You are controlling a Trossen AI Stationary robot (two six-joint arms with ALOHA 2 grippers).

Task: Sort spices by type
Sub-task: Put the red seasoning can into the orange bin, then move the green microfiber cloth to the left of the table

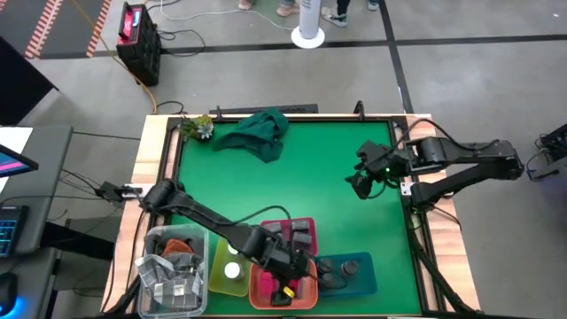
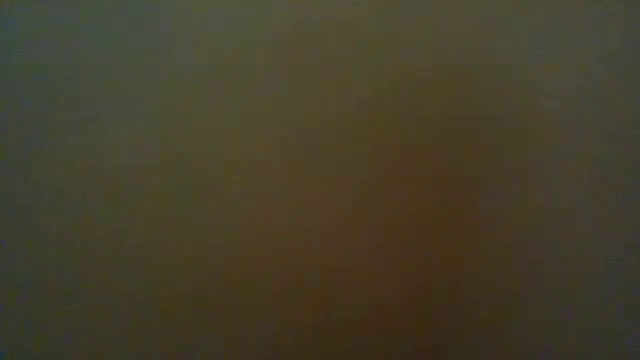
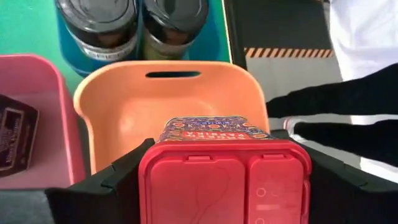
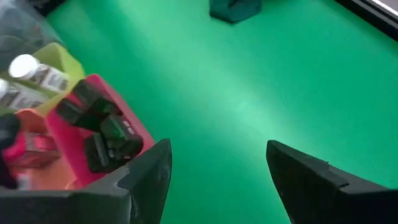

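The left gripper is clamped on a pink block, its dark fingers pressing the block's two sides. It hangs over the orange tray, which lies bare under the block. In the high view that gripper sits at the near edge of the table, over the row of trays.

Beside the orange tray stands the pink tray, with a dark grey box lying in it. From above, the pink tray holds several grey boxes. Beyond the orange tray the blue tray carries two dark jars side by side, touching or nearly so. From above, the blue tray lies at the right end of the row. The yellow tray holds a white-lidded jar. A clear bin stands at the left end of the row.

The right gripper hovers over bare green mat, its fingers spread wide with nothing between them. In the high view it is at the table's right side, well apart from the trays. A green cloth lies crumpled at the far edge, near a small plant.

The low view shows only a dark blur.
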